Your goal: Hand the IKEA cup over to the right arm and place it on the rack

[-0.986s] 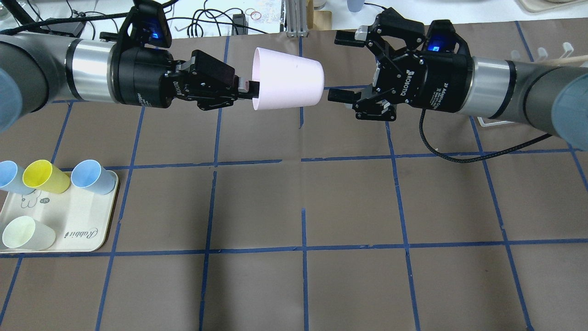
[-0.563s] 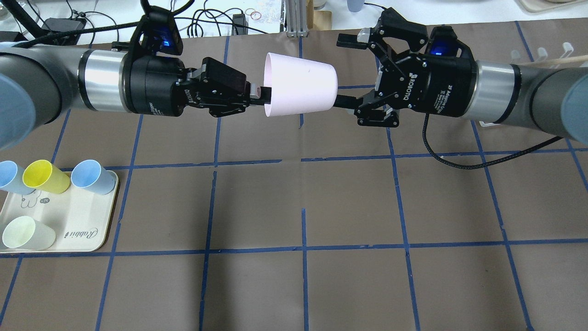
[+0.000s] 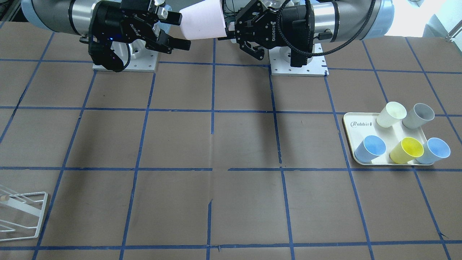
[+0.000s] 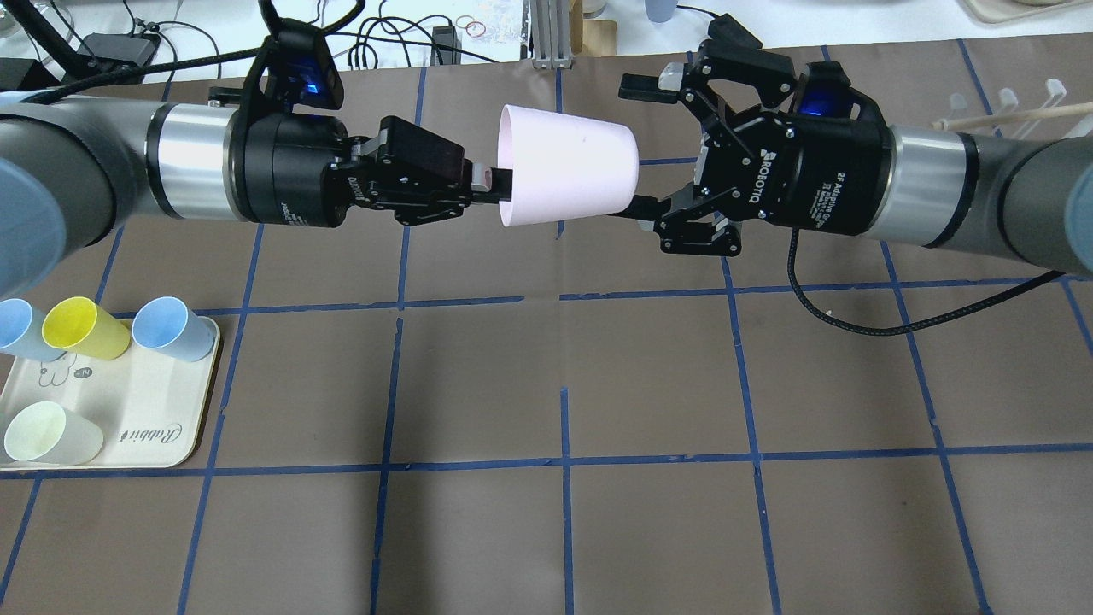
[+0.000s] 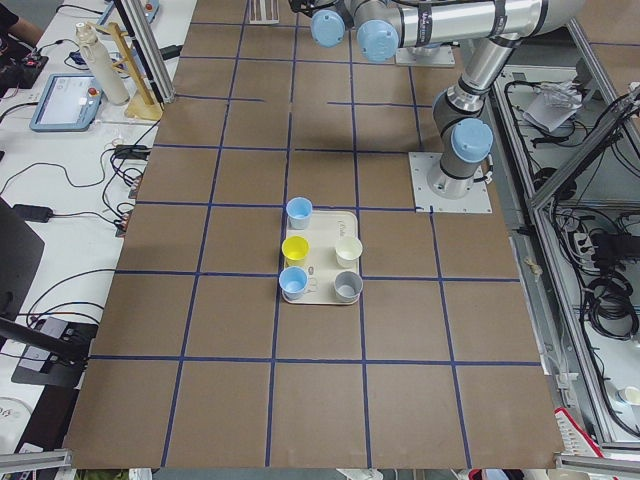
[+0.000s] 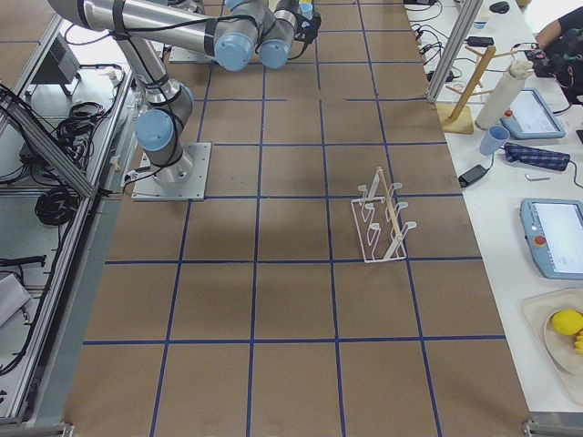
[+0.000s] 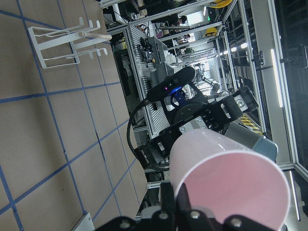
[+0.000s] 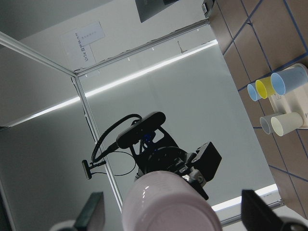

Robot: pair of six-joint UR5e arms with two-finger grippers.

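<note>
The pale pink IKEA cup [image 4: 568, 175] lies on its side in the air, high above the table's robot side. My left gripper [image 4: 491, 184] is shut on the cup's rim, with the mouth toward it. My right gripper [image 4: 636, 147] is open, and its two fingers stand either side of the cup's base without closing on it. In the front-facing view the cup [image 3: 202, 23] hangs between the right gripper [image 3: 178, 31] and the left gripper [image 3: 231, 30]. The white wire rack [image 6: 383, 218] stands on the table on the right arm's side and also shows in the front-facing view [image 3: 21, 213].
The cream "Rabbit" tray [image 4: 145, 427] sits on the left arm's side and holds several cups: blue, yellow, cream and grey. The right arm's thin black cable [image 4: 854, 312] hangs below its wrist. Cables and clutter lie past the far table edge.
The left arm has carried the cup to the right, toward the right gripper. The cup's base now sits between the right gripper's open fingers.
</note>
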